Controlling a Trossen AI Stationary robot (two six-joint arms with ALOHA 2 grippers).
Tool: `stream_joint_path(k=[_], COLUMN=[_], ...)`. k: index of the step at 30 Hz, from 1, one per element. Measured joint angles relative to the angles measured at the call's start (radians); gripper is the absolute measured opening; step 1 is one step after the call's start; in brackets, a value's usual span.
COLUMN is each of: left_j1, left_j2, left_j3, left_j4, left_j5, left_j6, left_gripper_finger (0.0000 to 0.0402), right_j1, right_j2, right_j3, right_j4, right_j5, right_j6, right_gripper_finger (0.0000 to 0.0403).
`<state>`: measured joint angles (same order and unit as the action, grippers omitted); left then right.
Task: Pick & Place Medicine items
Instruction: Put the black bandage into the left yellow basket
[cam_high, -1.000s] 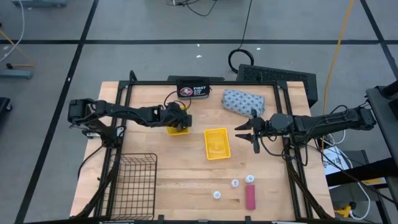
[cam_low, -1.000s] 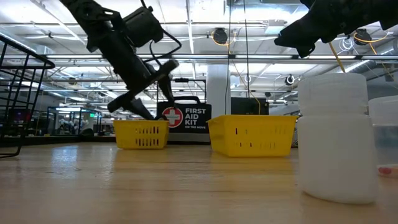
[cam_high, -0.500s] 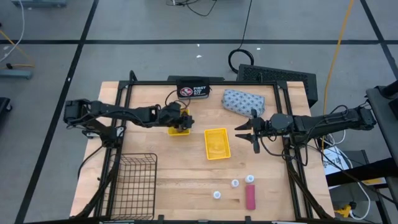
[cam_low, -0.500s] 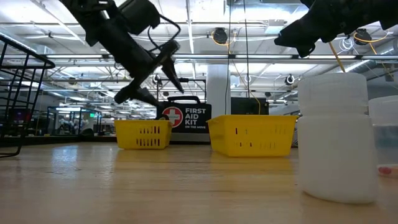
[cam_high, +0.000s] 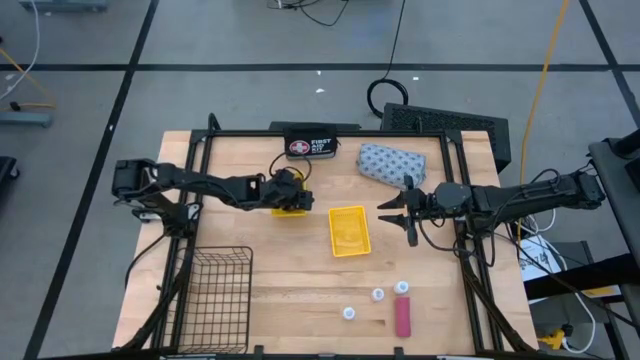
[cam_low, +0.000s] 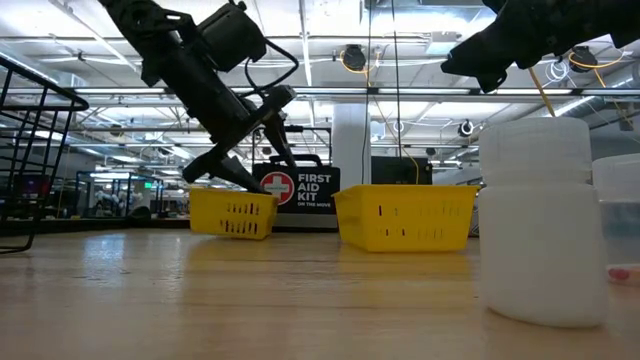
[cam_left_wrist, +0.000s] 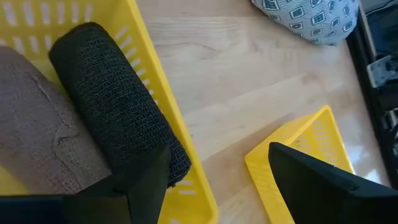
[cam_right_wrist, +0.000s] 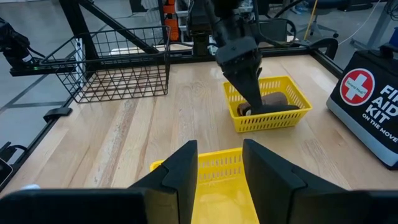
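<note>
Black roll (cam_left_wrist: 115, 118) lies in the small yellow tray (cam_left_wrist: 180, 146) beside the brown roll (cam_left_wrist: 43, 149), both woven bandage-like wraps: light, soft, squashy, with a grippy weave, so I'd judge a pinch across the middle of the cylinder holds best. Left gripper (cam_high: 290, 190) hangs over that tray, fingers spread apart, one tip down against the black roll, the other outside the tray wall, nothing clamped. Compared with half a second ago, the left gripper has shifted slightly sideways and, in the low view, the tray (cam_low: 232, 213) sits slightly tipped and nudged, where it stood level before. Right gripper (cam_high: 405, 212) waits open beside the bigger tray (cam_high: 348, 231), unchanged. Pouch (cam_high: 392, 163) rests at the far edge of the surface (cam_high: 290, 290), soft and floppy by the look. White containers (cam_high: 378, 295) and the pink bar (cam_high: 403, 316) stay put near the front
</note>
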<state>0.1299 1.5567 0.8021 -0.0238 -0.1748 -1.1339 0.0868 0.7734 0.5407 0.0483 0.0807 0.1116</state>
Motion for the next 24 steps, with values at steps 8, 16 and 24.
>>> stream_joint_path(k=[8, 16, 24], left_j1=[0.006, -0.002, -0.021], left_j2=[-0.055, -0.038, 0.021], left_j3=[-0.001, -0.001, 0.0], left_j4=[0.04, 0.022, -0.005], left_j5=[-0.007, -0.01, -0.011], left_j6=[0.054, 0.006, -0.032], left_gripper_finger=[0.0277, 0.0281, 0.0275], right_j1=[0.0, 0.0, 0.0], right_j2=[0.0, 0.0, 0.0], right_j3=[0.0, 0.0, 0.0], right_j4=[-0.012, -0.012, -0.014], right_j5=[0.0, 0.0, 0.001], right_j6=[0.0, 0.0, 0.0], right_gripper_finger=[0.0116, 0.0116, 0.0116])
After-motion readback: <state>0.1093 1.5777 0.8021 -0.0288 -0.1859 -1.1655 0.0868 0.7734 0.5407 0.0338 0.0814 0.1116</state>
